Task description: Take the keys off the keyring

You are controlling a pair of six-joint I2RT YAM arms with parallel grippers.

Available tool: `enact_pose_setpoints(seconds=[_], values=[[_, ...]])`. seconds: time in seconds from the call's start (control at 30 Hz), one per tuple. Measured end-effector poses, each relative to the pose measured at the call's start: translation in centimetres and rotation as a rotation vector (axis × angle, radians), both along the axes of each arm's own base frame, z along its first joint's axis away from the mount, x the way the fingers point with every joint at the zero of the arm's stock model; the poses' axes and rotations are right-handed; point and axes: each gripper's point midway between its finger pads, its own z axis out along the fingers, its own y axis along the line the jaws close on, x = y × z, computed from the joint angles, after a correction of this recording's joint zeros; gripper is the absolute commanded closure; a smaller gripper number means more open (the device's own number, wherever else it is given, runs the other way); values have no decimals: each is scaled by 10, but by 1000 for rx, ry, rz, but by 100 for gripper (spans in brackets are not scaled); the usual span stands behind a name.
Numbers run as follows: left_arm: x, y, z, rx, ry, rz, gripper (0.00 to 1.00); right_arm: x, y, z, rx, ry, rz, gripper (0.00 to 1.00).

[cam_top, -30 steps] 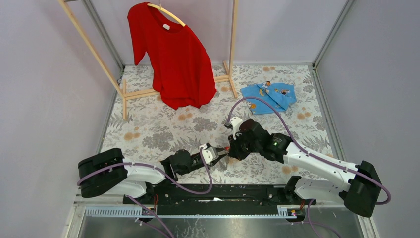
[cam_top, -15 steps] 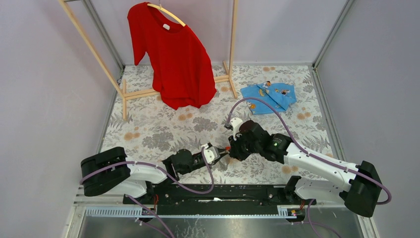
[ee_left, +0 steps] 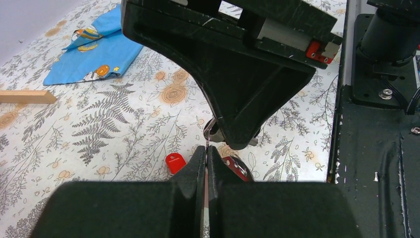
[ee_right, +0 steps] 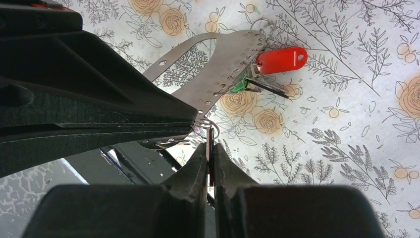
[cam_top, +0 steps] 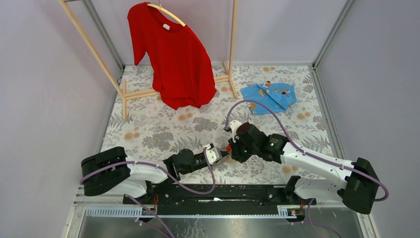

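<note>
My two arms meet low over the near middle of the flowered table (cam_top: 158, 129), their tips almost touching.

My left gripper (ee_left: 205, 148) has its fingers pressed together. A thin pale edge shows in the slit between them, and it looks like the keyring gripped edge-on.

Seen from my right wrist, the keyring (ee_right: 233, 59) is a grey band with rows of punched holes, curving into a loop. One end of it runs behind my left gripper's dark finger.

My right gripper (ee_right: 210, 133) is closed too, nipping a small wire ring (ee_right: 202, 124) that sits at the band's lower edge.

The keys cluster at the band's far end:
- The red key (ee_right: 280, 58) has its plastic head pointing right.
- The green key (ee_right: 240, 86) is just below the band and mostly hidden.
- The black key (ee_right: 270, 89) is beside the green one, a thin dark sliver.

Well apart, at the back of the table, a blue cloth (cam_top: 270, 96) lies crumpled. A red shirt (cam_top: 178, 59) hangs on a wooden rack (cam_top: 94, 47).
</note>
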Motion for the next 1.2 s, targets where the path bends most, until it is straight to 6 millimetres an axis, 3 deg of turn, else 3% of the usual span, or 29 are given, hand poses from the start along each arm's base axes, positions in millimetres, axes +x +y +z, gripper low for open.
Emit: enact_pose_setpoints(seconds=[0.73, 1.2], values=[[1, 7, -2, -34, 32, 47, 100, -2, -8, -29, -110, 87, -76, 100], [4, 13, 1, -70, 27, 78, 99, 12, 0, -12, -94, 18, -66, 100]])
